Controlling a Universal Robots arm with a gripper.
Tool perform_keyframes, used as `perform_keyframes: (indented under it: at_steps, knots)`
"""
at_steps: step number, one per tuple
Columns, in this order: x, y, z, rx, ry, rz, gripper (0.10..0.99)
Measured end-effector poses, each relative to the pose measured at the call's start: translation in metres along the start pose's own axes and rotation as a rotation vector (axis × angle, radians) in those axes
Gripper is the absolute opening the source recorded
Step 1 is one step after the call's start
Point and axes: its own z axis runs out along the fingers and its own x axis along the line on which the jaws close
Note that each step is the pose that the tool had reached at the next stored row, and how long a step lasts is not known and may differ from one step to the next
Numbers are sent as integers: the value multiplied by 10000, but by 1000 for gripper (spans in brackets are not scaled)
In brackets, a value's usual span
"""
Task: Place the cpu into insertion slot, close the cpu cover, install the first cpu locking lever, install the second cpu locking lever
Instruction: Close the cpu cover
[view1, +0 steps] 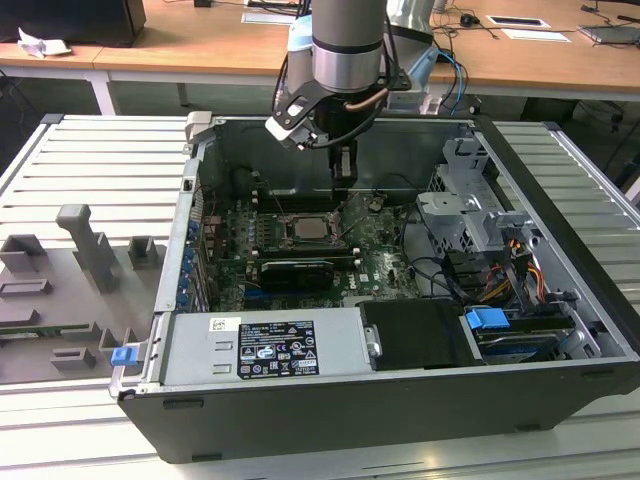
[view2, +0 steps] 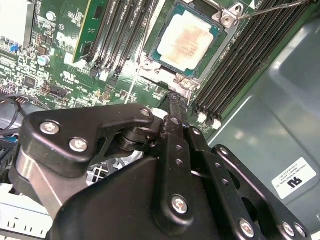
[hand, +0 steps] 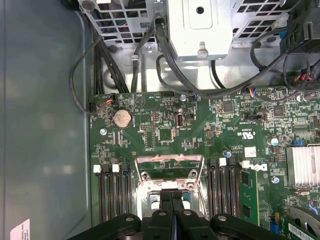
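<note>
Fingers clenched on nothing, likely to form one narrow pusher, the black gripper (view2: 173, 100) sits at the thin silver metal cpu cover (view2: 160, 75) standing open beside the pale silvery square cpu (view2: 187, 40).

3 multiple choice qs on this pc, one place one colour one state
1. Where is the cpu?
A in the slot
B on the desk
C in the fingers
2. What colour is the board around it?
A red
B green
C white
3. How are the fingers?
A spread wide
B shut together
C gripping a cable
Answers: 1 A, its silver top sits inside the slot. 2 B, green in both wrist views. 3 B, they meet with no gap.
</note>
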Motion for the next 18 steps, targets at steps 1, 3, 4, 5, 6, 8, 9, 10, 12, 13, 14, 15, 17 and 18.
perform_keyframes:
  at_steps: [1, 3, 4, 5, 6, 8, 9, 10, 12, 13, 14, 15, 17, 18]
  knots:
    - [1, 10, 1, 0, 1, 0, 106]
    - [2, 31, 2, 0, 0, 0, 106]
    - [2, 37, 3, 0, 0, 0, 106]
    - [2, 42, 3, 0, 0, 0, 106]
    - [2, 49, 4, 0, 0, 0, 106]
    - [3, 57, 4, 0, 1, 0, 106]
    - [3, 62, 5, 0, 0, 0, 106]
    - [3, 65, 5, 0, 0, 0, 106]
    - [4, 74, 5, 0, 0, 0, 106]
    - [4, 80, 6, 0, 0, 1, 106]
    - [4, 83, 6, -1, 0, 0, 106]
    - [4, 85, 6, 0, 1, 0, 106]
    - [5, 90, 6, 0, 0, 0, 106]
    - [5, 96, 7, 0, 0, 0, 106]
